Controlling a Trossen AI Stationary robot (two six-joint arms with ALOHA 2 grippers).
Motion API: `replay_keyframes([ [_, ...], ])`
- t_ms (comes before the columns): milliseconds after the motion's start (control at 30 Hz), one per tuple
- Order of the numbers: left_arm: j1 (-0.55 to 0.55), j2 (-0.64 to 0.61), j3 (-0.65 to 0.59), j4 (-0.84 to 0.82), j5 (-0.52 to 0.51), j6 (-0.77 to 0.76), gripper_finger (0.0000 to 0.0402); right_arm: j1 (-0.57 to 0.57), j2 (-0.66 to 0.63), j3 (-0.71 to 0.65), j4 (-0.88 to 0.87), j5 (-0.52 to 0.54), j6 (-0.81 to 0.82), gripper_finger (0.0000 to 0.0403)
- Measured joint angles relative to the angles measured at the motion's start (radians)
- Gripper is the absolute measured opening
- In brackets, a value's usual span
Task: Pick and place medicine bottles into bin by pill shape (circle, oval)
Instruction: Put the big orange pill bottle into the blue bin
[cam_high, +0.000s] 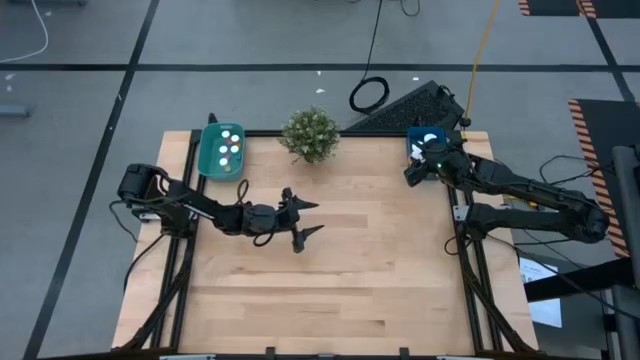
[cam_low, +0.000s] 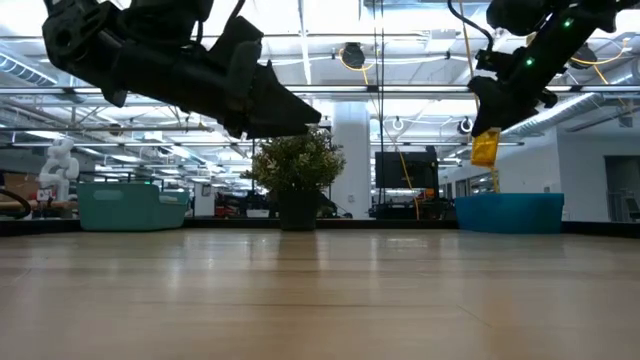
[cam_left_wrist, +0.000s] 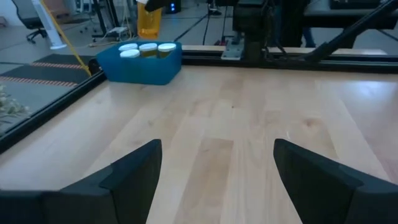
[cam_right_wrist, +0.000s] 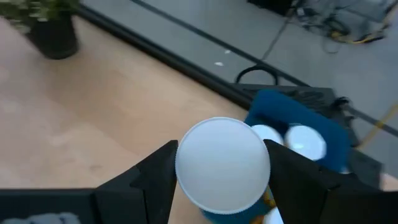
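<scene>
The right gripper (cam_low: 487, 125) hangs above the blue bin (cam_low: 509, 213) at the table's far right corner; its 2 dark fingers (cam_right_wrist: 297, 180) are closed on the sides of a medicine bottle (cam_low: 485, 147), a small orange translucent cylinder with a smooth round white cap (cam_right_wrist: 223, 163); the bottle is held upright, clear of the bin's rim. The blue bin is a shallow, rounded plastic tub; inside it stand more bottles, 4 white caps (cam_left_wrist: 148, 48) showing in the left wrist view. The teal bin (cam_high: 222, 150) sits at the far left edge of the table (cam_high: 340, 270), a rectangular plastic tray with several white round caps (cam_high: 231, 148) in it. Between the 2 bins, at the far edge, stands a small bushy potted plant (cam_high: 310, 133) in a dark pot. The left gripper (cam_high: 305, 222) hovers over the middle-left of the pale, planked wooden tabletop; its matte black, wedge-shaped fingers (cam_left_wrist: 134, 168) are spread wide and hold nothing. Black metal rails frame the table.
</scene>
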Motion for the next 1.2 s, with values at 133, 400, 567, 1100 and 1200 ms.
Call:
replay_keyframes([
  [133, -0.001, 0.0, 0.0, 0.003, 0.002, 0.004, 0.031, -0.002, 0.0, -0.001, -0.019, 0.06, 0.008, 0.0212],
  [400, 0.043, -0.055, -0.004, 0.007, 0.076, 0.046, 0.031, -0.033, 0.0, -0.045, 0.013, 0.062, 0.023, 0.0212],
  [567, 0.072, -0.14, -0.017, -0.072, 0.096, 0.044, 0.031, -0.04, 0.0, -0.079, 0.026, 0.061, 0.034, 0.0212],
  [1100, 0.07, -0.248, -0.085, -0.098, 0.079, 0.047, 0.031, -0.096, 0.0, -0.153, 0.124, 0.064, 0.036, 0.0213],
  [1200, 0.069, -0.247, -0.085, -0.104, 0.079, 0.046, 0.031, -0.107, 0.0, -0.176, 0.158, 0.063, 0.034, 0.0213],
])
